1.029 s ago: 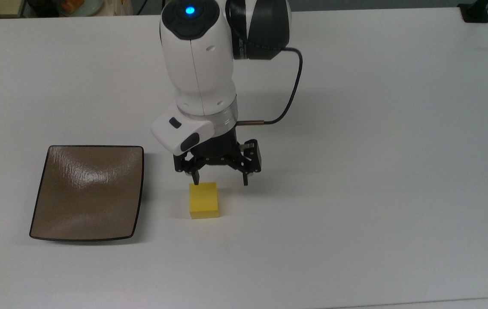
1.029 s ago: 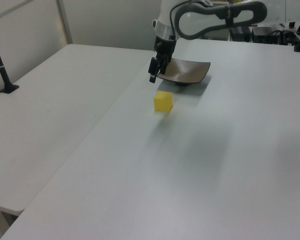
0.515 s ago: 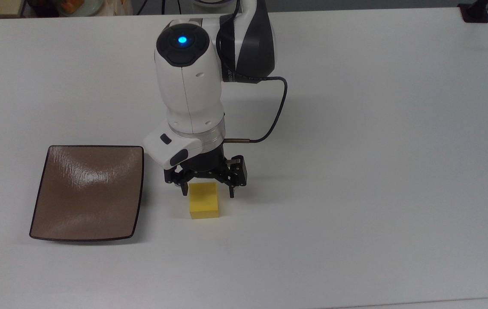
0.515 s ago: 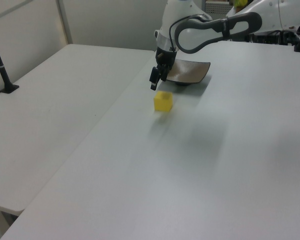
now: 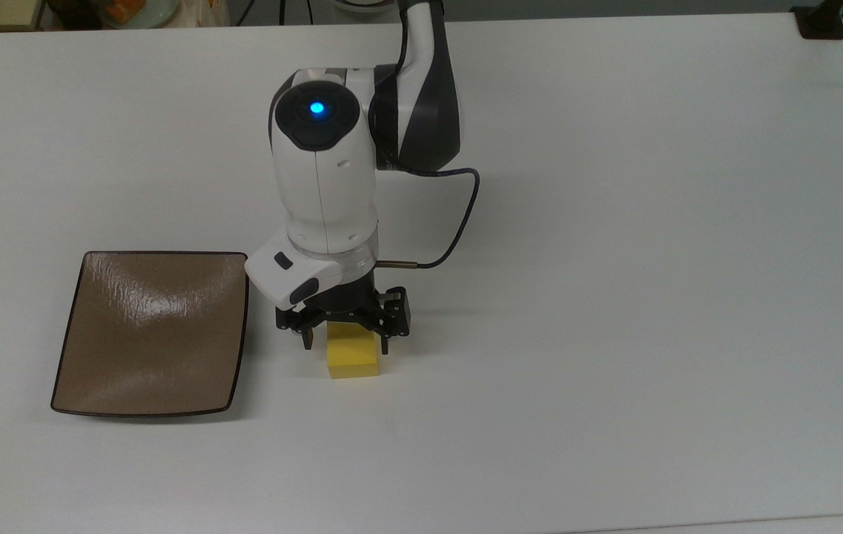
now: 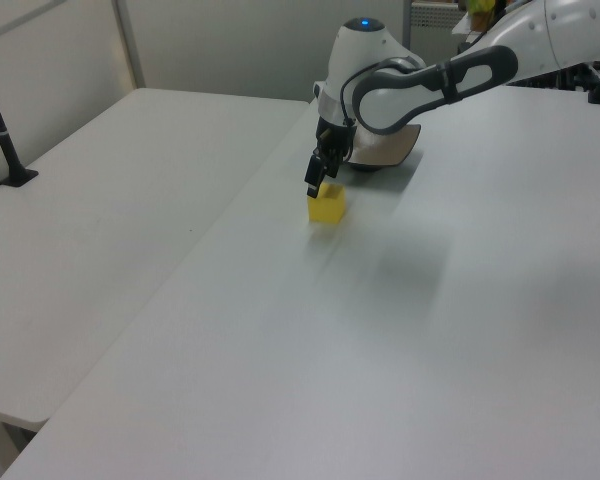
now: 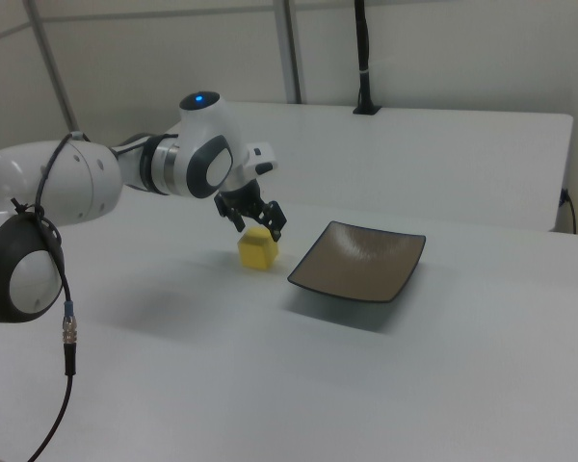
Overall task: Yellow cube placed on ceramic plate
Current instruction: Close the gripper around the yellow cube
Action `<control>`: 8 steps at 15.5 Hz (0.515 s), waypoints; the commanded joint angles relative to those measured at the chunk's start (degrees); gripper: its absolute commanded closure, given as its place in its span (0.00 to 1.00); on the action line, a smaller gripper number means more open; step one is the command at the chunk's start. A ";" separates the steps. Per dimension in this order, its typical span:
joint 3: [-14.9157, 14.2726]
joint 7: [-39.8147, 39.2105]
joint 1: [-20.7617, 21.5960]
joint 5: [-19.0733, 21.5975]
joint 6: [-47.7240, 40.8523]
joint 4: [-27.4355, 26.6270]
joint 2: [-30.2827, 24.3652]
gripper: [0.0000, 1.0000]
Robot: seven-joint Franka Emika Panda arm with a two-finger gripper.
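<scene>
arm (image 5: 325,185): white shells, dark grey joints | blue light on top | black cable | pincer (image 5: 345,343): black

The gripper (image 5: 347,343) covered the yellow cube's (image 5: 352,360) far edge in the top view. In the left view, the arm (image 6: 400,85) hid the left part of the ceramic plate (image 6: 405,151) behind the cube, leaving the right part visible. The fingertips (image 7: 276,234) were not touching the cube's sides.
</scene>
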 commanded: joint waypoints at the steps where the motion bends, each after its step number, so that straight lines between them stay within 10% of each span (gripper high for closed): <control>1: -0.25 0.39 0.43 -2.21 1.93 -3.12 -0.77 0.00; 8: -0.07 0.05 0.43 -2.21 5.36 -4.79 -0.15 0.01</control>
